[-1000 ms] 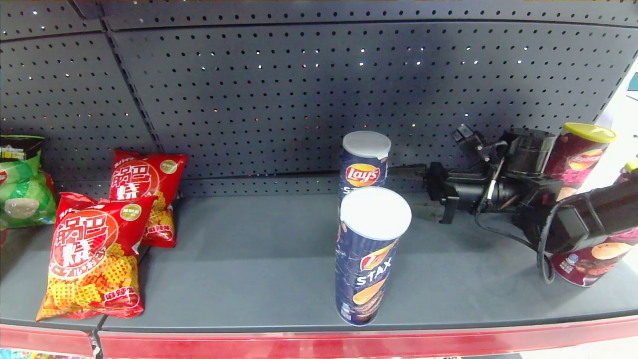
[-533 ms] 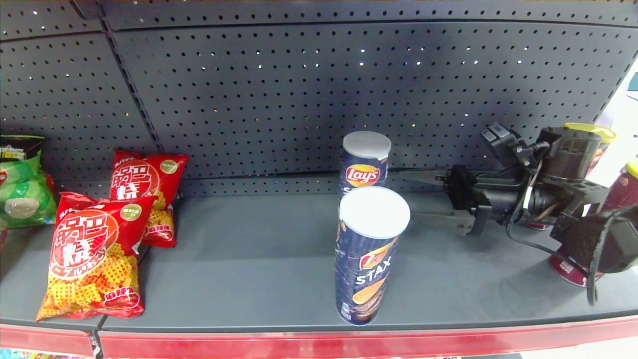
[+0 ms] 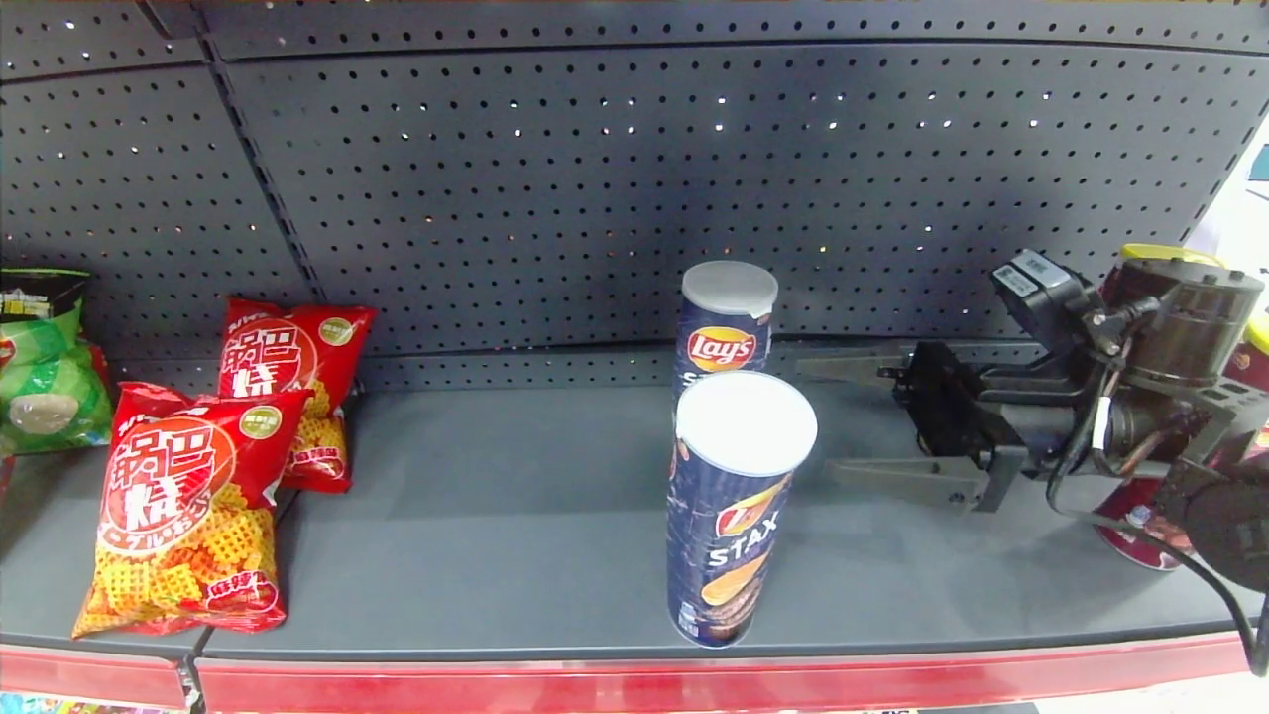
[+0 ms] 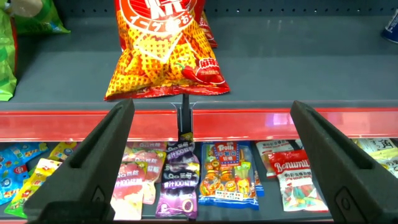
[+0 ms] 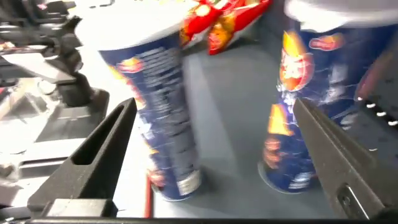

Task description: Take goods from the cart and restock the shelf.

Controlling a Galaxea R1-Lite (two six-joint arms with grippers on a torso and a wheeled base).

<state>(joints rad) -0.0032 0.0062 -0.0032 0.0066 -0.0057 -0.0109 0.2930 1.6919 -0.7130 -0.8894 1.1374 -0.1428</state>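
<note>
Two tall blue chip cans stand on the grey shelf (image 3: 496, 516), one at the front (image 3: 739, 506) and one right behind it (image 3: 727, 327). My right gripper (image 3: 815, 416) hovers just right of them, open and empty, its fingers pointing at the cans without touching. In the right wrist view the gripper (image 5: 214, 106) frames the front can (image 5: 165, 118) and the back can (image 5: 317, 106). My left gripper (image 4: 212, 109) hangs open and empty below the shelf's red front edge (image 4: 249, 121), facing a red snack bag (image 4: 165, 46).
Two red snack bags (image 3: 183, 506) (image 3: 297, 387) and a green bag (image 3: 40, 367) lie on the shelf's left part. A dark red can (image 3: 1135, 526) stands behind my right arm. The perforated back panel (image 3: 595, 178) closes the rear. Candy packs (image 4: 227, 177) hang on the level below.
My right gripper has moved toward the shelf front, its fingers still spread wide. Both cans stay put.
</note>
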